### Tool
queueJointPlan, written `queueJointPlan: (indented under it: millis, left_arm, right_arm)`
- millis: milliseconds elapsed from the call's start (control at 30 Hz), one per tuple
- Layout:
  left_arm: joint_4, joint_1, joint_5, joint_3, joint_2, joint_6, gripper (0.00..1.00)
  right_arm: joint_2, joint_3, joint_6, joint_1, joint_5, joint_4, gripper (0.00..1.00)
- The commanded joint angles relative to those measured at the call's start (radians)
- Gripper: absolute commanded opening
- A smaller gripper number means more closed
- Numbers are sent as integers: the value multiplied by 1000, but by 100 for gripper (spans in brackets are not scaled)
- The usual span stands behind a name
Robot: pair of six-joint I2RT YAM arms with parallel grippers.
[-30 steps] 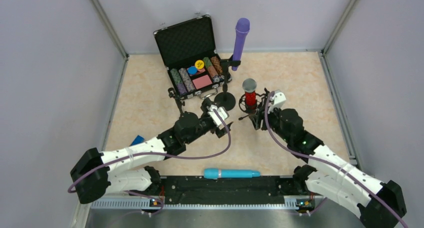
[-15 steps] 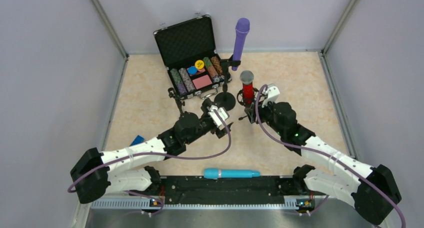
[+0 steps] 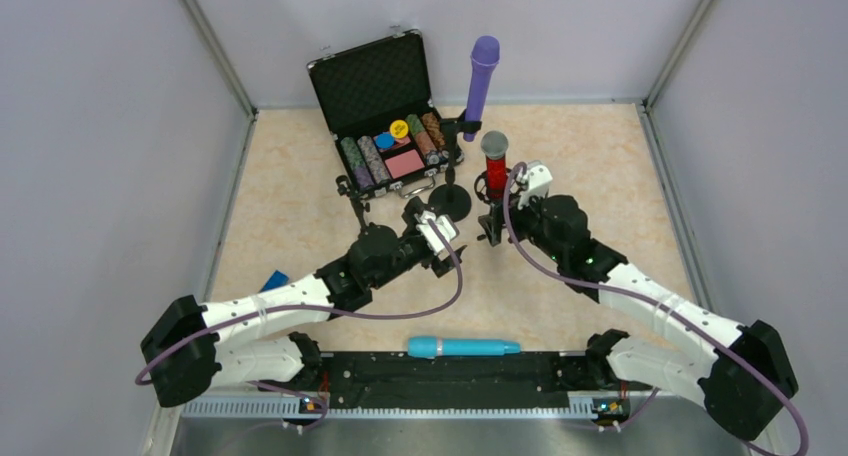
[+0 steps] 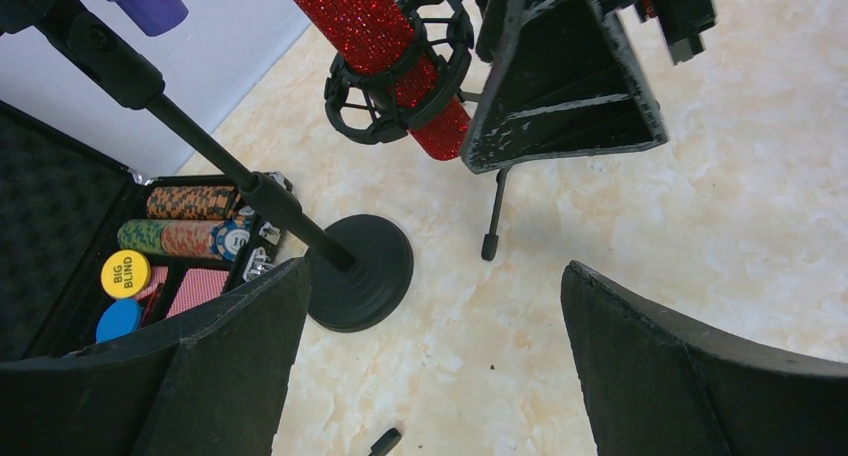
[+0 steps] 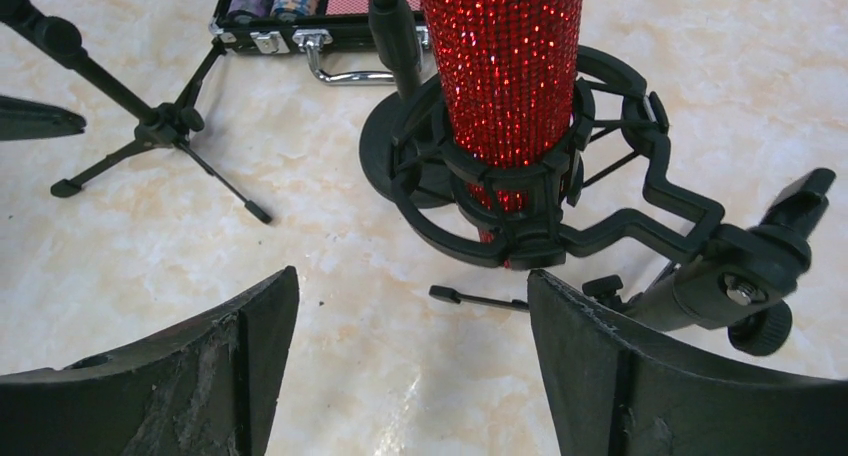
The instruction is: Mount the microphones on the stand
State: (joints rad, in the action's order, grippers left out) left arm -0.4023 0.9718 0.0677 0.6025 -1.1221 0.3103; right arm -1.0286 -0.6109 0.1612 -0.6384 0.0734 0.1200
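Purple microphone (image 3: pixel 482 81) upright on stand (image 3: pixel 452 204), red microphone (image 3: pixel 494 168) upright in mount (image 5: pixel 500 248), blue microphone (image 3: pixel 463 347) lying flat

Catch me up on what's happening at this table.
The right gripper is open, close to the glittery red microphone, which stands upright in a black ring mount on a small stand. The left gripper, also open, holds nothing and faces the round-based stand that carries the purple microphone. The light blue microphone lies flat on the table near the arm bases, not yet mounted.
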Motion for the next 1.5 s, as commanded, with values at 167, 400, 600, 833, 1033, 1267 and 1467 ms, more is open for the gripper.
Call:
queueJointPlan:
  millis: [167, 400, 600, 833, 1033, 1267, 1467]
  left_arm:
    - [-35, 8, -7, 39, 3, 9, 99]
    - [-33, 10, -6, 41, 2, 11, 99]
    - [-33, 10, -5, 40, 8, 14, 99]
    - [-30, 11, -5, 41, 12, 16, 99]
    - [-30, 11, -1, 41, 13, 18, 99]
    - [-31, 12, -2, 42, 12, 21, 99]
    - [-30, 13, 0, 41, 8, 22, 99]
  right_arm:
    - [260, -1, -38, 8, -15, -106, 86]
    - [316, -46, -106, 37, 40, -191, 86]
    - [219, -129, -61, 172, -119, -263, 90]
    - [100, -181, -10, 335, -263, -269, 92]
    - [-4, -212, -22, 366, -275, -261, 92]
    - [-68, -202, -23, 366, -264, -195, 86]
    - [-101, -206, -31, 365, -251, -138, 83]
